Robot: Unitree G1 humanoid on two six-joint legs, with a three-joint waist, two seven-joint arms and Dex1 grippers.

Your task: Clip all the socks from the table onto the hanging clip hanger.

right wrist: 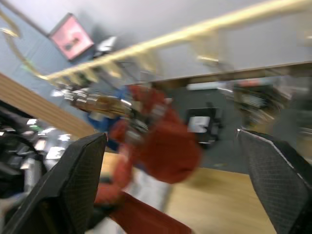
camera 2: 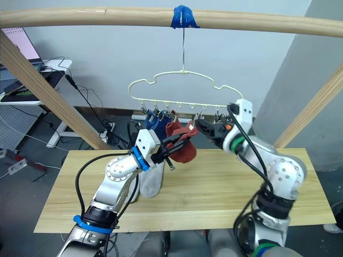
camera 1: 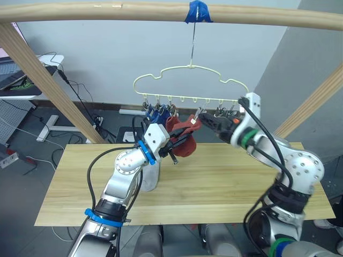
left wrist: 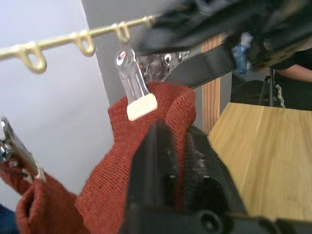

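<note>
Pale yellow wavy wire clip hanger [camera 1: 190, 80] hangs by its hook from a thick round wooden beam [camera 1: 161, 13] at a blue tape wrap [camera 1: 197, 12], above the light plank wooden surface [camera 1: 214, 187].

Left tool [camera 2: 172, 145] is raised to the clip row, fingers pressed together pinching a rust red ankle sock [left wrist: 146, 146]; in the left wrist view the black fingers cover the sock's lower middle. A small metal clip [left wrist: 136, 90] sits at the sock's top edge; cannot tell if it actually bites the fabric.

Second rust red sock [camera 1: 172, 124] and a blue sock [camera 1: 154, 113] hang from clips just left of it, bunched together and partly hidden by the left arm, so the count of blue ones is unclear.

A light grey sock [camera 2: 151, 179] shows below the left forearm, top hidden behind the arm; hanging or resting on the surface, cannot tell.

Right tool [right wrist: 170, 161] is spread wide, beside the red sock and clip row, not touching. Right wrist view is blurred.
</note>
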